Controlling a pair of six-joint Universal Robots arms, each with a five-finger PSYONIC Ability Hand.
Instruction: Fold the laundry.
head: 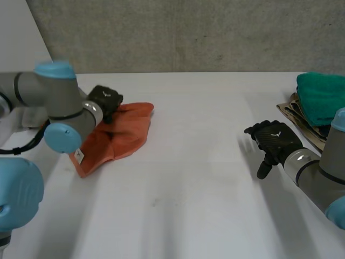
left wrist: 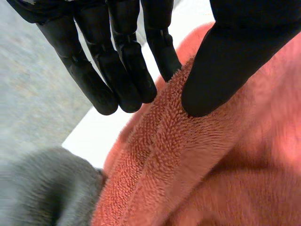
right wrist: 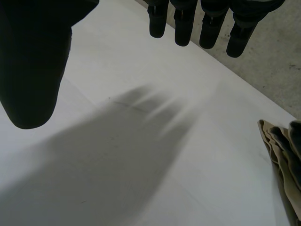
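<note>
An orange towel (head: 124, 135) lies bunched on the white table (head: 188, 189) at the left, a small white label at its near corner. My left hand (head: 105, 100) is on its far edge. In the left wrist view a raised fold of the towel (left wrist: 211, 165) runs between the thumb (left wrist: 225, 61), which presses on the cloth, and the straight fingers (left wrist: 122, 70) on the fold's other side. My right hand (head: 275, 140) hovers over the bare table at the right. Its fingers (right wrist: 188, 23) are straight and spread, with nothing in them.
At the table's right edge a folded teal towel (head: 323, 97) sits on a stack of beige and dark cloths (head: 296, 116), which also lie beside my right hand (right wrist: 277, 146). A grey fuzzy cloth (left wrist: 47, 188) lies against the orange towel. A concrete wall (head: 188, 32) stands behind the table.
</note>
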